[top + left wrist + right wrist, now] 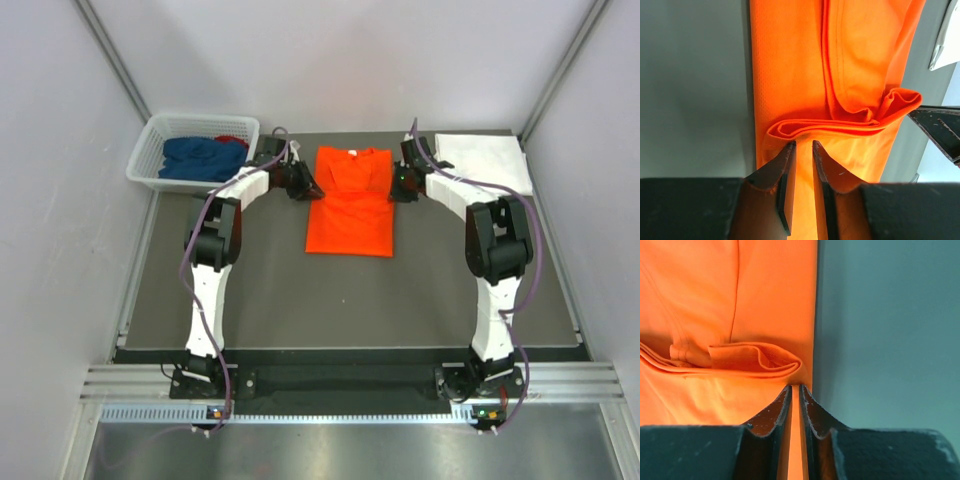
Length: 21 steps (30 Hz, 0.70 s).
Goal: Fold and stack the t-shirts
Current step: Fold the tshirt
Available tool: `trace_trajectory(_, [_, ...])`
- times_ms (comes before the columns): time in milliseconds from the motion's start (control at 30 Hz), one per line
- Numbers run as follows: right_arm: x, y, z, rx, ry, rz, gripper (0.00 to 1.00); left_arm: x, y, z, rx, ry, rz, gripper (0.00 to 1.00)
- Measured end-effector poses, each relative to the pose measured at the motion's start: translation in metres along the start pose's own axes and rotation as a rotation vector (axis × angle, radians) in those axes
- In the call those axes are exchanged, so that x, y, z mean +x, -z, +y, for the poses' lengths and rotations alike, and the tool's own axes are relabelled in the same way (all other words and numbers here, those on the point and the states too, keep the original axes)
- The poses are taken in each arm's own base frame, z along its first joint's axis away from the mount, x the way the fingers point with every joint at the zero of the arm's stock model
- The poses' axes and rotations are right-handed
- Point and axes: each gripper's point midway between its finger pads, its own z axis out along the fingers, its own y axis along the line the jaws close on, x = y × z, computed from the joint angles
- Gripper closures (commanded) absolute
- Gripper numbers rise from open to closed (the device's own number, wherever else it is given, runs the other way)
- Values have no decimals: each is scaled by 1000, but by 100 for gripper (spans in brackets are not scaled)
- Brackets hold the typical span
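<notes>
An orange t-shirt (349,212) lies on the grey table, folded into a compact rectangle with the collar at the far end. My left gripper (312,187) is at its left edge and my right gripper (398,188) at its right edge, both about a third of the way down from the collar. In the left wrist view the jaws (804,142) stand narrowly apart on orange cloth, with a raised fold (840,125) at their tips. In the right wrist view the jaws (794,386) are almost shut on the shirt's edge, with a fold (755,360) in front.
A white basket (150,150) at the far left holds blue clothes (200,158) and a red piece (235,140). A folded white t-shirt (485,160) lies at the far right. Grey walls close in both sides.
</notes>
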Motion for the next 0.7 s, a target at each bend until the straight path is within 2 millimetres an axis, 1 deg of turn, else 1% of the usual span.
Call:
trace_trajectory(200, [-1,-7,-1,-11,-16,-2,85,-11,-3,-5,11,-5,-29,75])
trace_trajectory(400, [3,-15,-7,-1,-40,12,85,-13,-7,-1,10,1,-30,74])
trace_trajectory(500, [1,-15,-10,2,-55,8,83,-14,-7,0,7,3,-30,73])
trace_trajectory(633, [0,-14,-16,13,-71,11,80,-24,1,-3,-13,-5,-37,70])
trace_trajectory(700, [-2,-12,-20,18,-75,10,75,-33,10,-6,-21,-21,-54,65])
